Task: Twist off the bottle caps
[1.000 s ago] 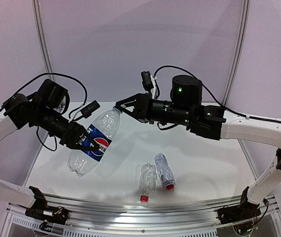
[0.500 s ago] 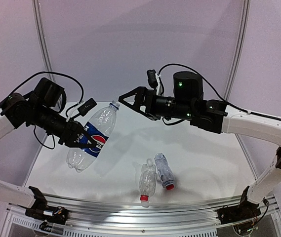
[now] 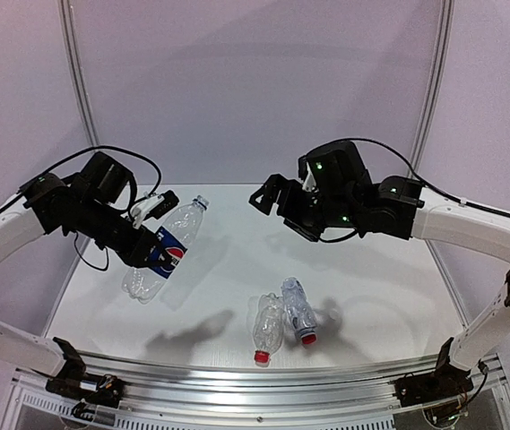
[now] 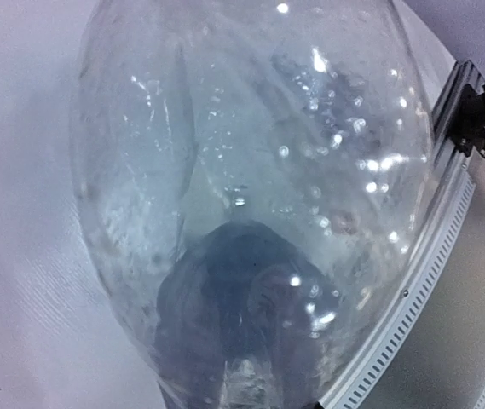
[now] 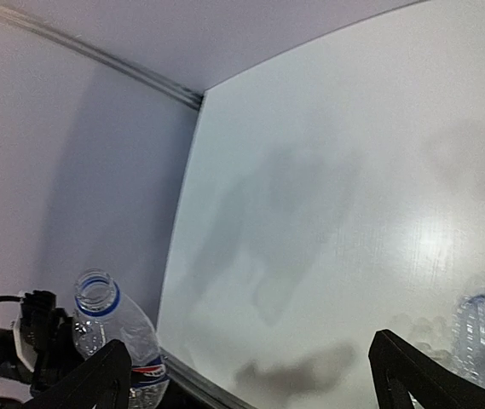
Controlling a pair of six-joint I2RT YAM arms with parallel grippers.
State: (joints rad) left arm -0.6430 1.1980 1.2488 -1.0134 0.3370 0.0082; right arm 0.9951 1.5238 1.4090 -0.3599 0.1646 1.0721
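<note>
The Pepsi bottle (image 3: 167, 245) hangs tilted above the table's left side, with my left gripper (image 3: 147, 251) shut on its labelled middle. Its neck (image 5: 96, 295) points up and right, open, with a blue ring and no cap on it. In the left wrist view the clear bottle wall (image 4: 251, 128) fills the frame and blurs the fingers behind it. My right gripper (image 3: 271, 199) (image 5: 251, 375) stands open and empty, well to the right of that neck. Two ribbed bottles (image 3: 268, 324) (image 3: 297, 306) lie side by side near the front, with red caps (image 3: 261, 358) (image 3: 308, 339) on them.
The white table (image 3: 371, 287) ends in a metal rail (image 3: 263, 381) along the front. Purple walls close in the back and sides. One ribbed bottle (image 5: 481, 332) shows at the right wrist view's lower right edge.
My right gripper has opened and drawn back to the right, away from the Pepsi bottle's neck. The left arm has carried the bottle lower and to the left.
</note>
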